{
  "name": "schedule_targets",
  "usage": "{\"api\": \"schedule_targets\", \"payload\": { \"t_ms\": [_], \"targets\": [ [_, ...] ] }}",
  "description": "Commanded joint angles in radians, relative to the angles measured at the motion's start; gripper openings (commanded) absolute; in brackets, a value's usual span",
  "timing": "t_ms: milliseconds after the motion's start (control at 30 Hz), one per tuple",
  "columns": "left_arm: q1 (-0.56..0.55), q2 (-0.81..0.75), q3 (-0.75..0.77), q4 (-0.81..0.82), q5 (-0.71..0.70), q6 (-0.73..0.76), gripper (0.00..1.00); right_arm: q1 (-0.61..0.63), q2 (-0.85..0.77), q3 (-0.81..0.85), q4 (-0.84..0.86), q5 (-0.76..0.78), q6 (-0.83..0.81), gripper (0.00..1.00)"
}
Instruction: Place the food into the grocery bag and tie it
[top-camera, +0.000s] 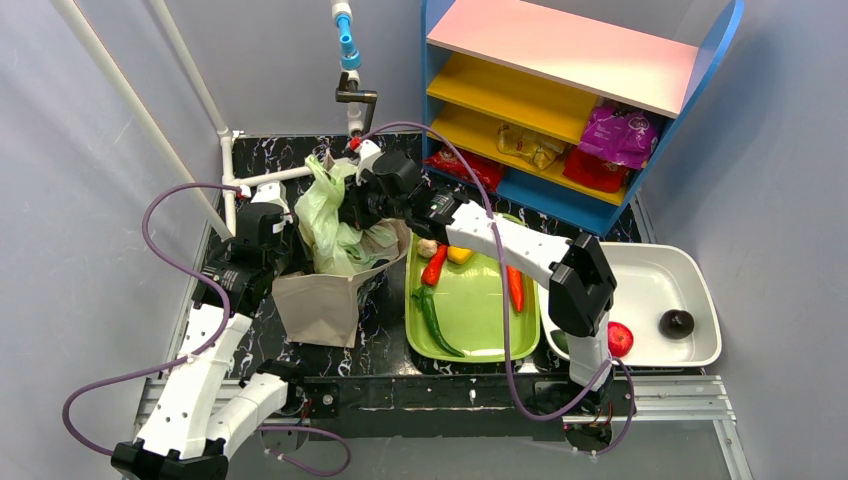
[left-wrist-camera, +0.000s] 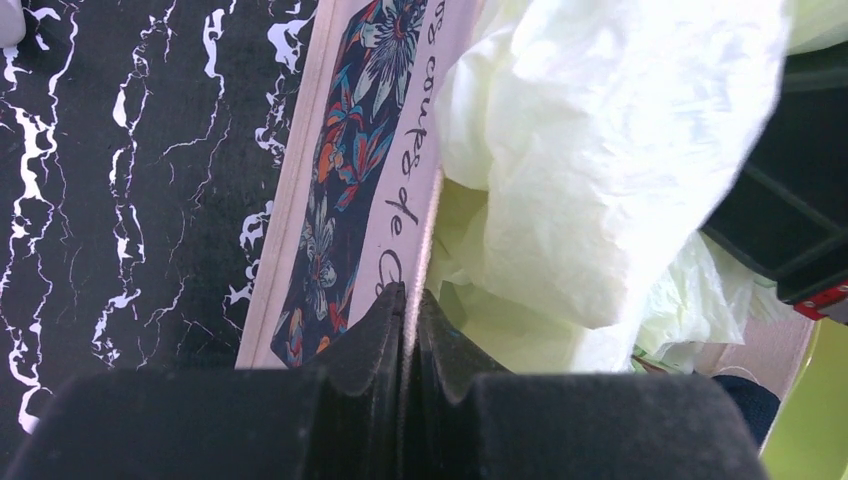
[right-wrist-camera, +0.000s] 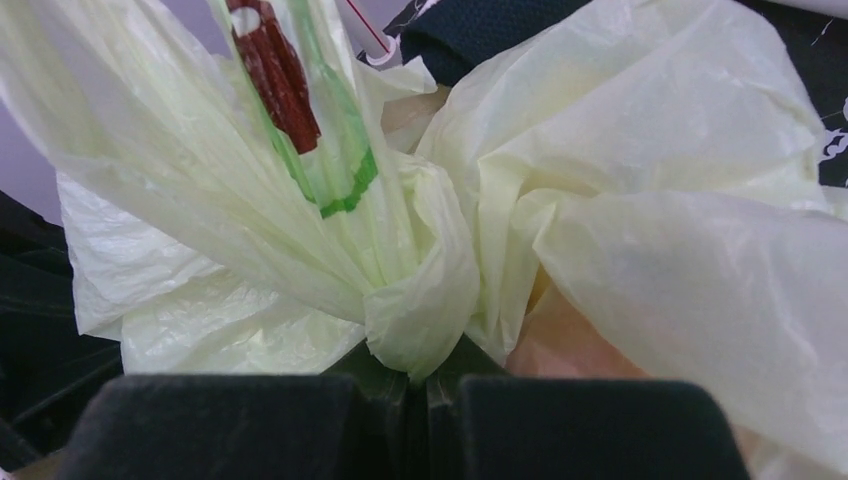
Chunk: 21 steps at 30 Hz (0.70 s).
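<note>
Right wrist cam was pretty much all bag (right-wrist-camera: 650, 250). The tool (right-wrist-camera: 415, 378) was clamped tight on a gathered bunch of the thin pale-green plastic. Its black fingers (right-wrist-camera: 220, 430) were pressed together and the plastic fanned up and out from the pinch. Upper left, the film looked kinda see-through, with a dark red print (right-wrist-camera: 280, 80) and a green stripe (right-wrist-camera: 340, 190) on it. A big fold billowed across the right side. Under that fold a bit of tan tote (right-wrist-camera: 570, 345) peeked out. Some dark fabric (right-wrist-camera: 480, 30) sat at the top, and a sliver of black marbled worktop (right-wrist-camera: 835, 165) showed at the far right edge.
</note>
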Motion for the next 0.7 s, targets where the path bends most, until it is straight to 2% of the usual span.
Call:
{"api": "schedule_targets", "payload": {
  "t_ms": [0,667],
  "targets": [
    [-0.009,-0.012,0.022,0.021,0.002,0.008,0.0,-0.008,0.046,0.014,-0.069,0.026,-0.012,0.01],
    [-0.029,-0.016,0.02,0.008,0.01,0.005,0.0,0.05,0.181,-0.052,-0.069,-0.043,0.038,0.01]
  ]
}}
